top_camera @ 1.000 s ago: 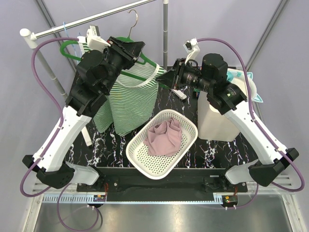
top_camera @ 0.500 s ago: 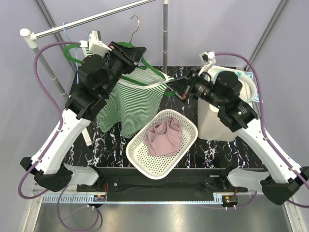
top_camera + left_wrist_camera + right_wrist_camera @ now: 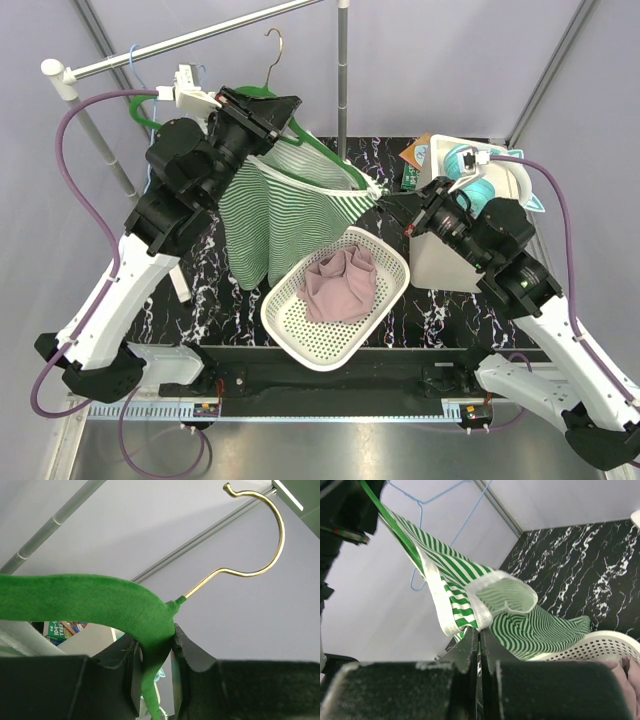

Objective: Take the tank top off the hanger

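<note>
The green velvet hanger [image 3: 318, 150] with its gold hook [image 3: 273, 48] is held up off the rail, and my left gripper [image 3: 262, 112] is shut on its neck. In the left wrist view the hanger [image 3: 100, 602] is pinched between the jaws of the left gripper [image 3: 156, 645], and the hook [image 3: 260, 555] is free in the air. The green-and-white striped tank top [image 3: 285, 210] drapes from the hanger. My right gripper [image 3: 385, 197] is shut on its white-trimmed edge and stretches it rightward. The right wrist view shows the tank top [image 3: 520, 615] bunched at the tips of the right gripper [image 3: 480, 632].
A white perforated basket [image 3: 283, 325] holding a pink cloth [image 3: 340, 280] sits below the tank top. A white container [image 3: 445, 255] stands at the right. The clothes rail [image 3: 180, 42] and a vertical pole [image 3: 343, 70] stand behind. A blue wire hanger [image 3: 435, 510] hangs on the rail.
My right gripper closed on the tank top's edge and drew it right and toward the near side, stretching the fabric along the hanger arm. The left gripper kept its hold on the hanger.
</note>
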Action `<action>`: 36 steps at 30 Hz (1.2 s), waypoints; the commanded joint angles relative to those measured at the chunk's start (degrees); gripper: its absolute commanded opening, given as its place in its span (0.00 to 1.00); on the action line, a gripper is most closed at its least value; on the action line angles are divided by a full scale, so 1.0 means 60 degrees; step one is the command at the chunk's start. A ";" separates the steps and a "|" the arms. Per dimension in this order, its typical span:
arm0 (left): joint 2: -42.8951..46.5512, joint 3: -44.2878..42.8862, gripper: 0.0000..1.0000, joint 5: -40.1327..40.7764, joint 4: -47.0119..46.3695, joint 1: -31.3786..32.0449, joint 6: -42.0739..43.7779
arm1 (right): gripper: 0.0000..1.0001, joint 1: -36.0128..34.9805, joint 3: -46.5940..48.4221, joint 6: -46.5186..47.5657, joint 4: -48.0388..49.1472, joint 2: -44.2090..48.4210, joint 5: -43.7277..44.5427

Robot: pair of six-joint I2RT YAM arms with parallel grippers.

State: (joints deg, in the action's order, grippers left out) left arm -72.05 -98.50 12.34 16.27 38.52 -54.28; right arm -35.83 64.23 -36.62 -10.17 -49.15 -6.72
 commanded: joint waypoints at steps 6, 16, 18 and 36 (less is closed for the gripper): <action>-0.0090 -0.0781 0.00 -0.0326 -0.1832 -0.0165 -0.0810 | 0.00 0.0054 -0.0845 0.0185 0.0157 0.0310 -0.1750; -0.0209 -0.0578 0.00 -0.1659 -0.2681 -0.0268 -0.3679 | 0.00 0.0040 0.0453 0.0917 0.0538 -0.1284 -0.2101; -0.0179 -0.0357 0.00 -0.2360 -0.3045 -0.0370 -0.4759 | 0.00 0.0040 0.1156 0.0933 0.0612 -0.1987 -0.2132; -0.0223 0.2030 0.00 -0.5089 -1.0005 -0.0385 -1.0170 | 0.00 0.0054 0.4677 0.1093 0.1593 -0.5373 -0.2777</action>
State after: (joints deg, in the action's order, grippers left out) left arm -74.48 -87.39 -14.66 -26.02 36.36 -105.60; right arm -35.83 89.47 -32.34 -4.03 -81.91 -23.31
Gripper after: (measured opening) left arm 0.257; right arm 0.011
